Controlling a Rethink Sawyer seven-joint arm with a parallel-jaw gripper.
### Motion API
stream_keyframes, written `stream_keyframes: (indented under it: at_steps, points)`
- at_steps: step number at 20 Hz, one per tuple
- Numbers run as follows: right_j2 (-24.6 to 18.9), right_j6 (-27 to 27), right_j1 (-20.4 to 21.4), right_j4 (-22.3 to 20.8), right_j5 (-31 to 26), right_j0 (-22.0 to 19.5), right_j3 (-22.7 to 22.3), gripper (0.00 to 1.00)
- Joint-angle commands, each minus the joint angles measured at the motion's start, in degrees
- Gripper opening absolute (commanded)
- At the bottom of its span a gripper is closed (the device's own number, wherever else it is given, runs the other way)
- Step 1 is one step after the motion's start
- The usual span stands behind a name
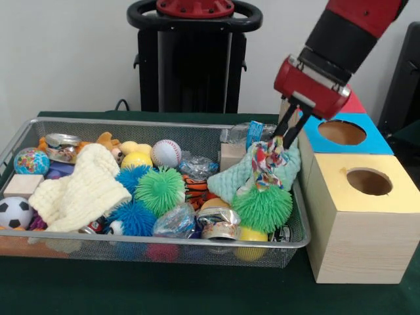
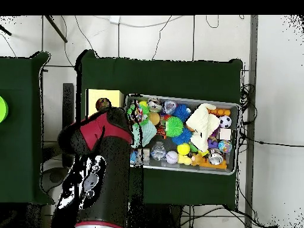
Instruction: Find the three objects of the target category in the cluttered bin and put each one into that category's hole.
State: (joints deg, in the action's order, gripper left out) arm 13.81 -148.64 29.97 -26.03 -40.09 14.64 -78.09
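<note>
The wire mesh bin (image 1: 131, 237) holds a jumble of balls, cloths, cans and soft toys. My gripper (image 1: 283, 138) hangs over the bin's right end, shut on a multicoloured knotted rope toy (image 1: 266, 161). The toy dangles just above a mint knitted cloth (image 1: 231, 178) and a green spiky ball (image 1: 264, 207). The yellow-topped box's hole (image 1: 369, 182) lies to the right of the bin, beside the gripper. In the overhead view the arm covers the gripper; the rope toy (image 2: 138, 110) shows at the bin's (image 2: 238, 127) left end, next to the yellow box's hole (image 2: 103, 104).
A blue-topped box (image 1: 341, 132) and a red-topped box (image 1: 355, 103) stand behind the yellow one. In the bin lie a baseball (image 1: 165, 153), a cream knitted cloth (image 1: 82, 187), blue and green spiky balls (image 1: 160, 190), a soccer ball (image 1: 14, 212) and a globe ball (image 1: 31, 161).
</note>
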Motion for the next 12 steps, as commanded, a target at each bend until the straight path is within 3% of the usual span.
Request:
stream_keyframes:
  at_steps: [1, 9, 10, 12]
  points:
    - [6.75, -20.95, -11.71, -2.06, 10.85, 2.41, 0.07, 0.00]
    - [8.58, -16.75, -12.22, 1.84, 12.66, 3.01, -0.65, 0.00]
    - [9.01, -16.48, -12.46, 2.61, 13.03, 3.18, -0.65, 1.00]
    - [9.14, -16.14, -12.69, 2.65, 12.59, 3.31, -0.30, 1.00]
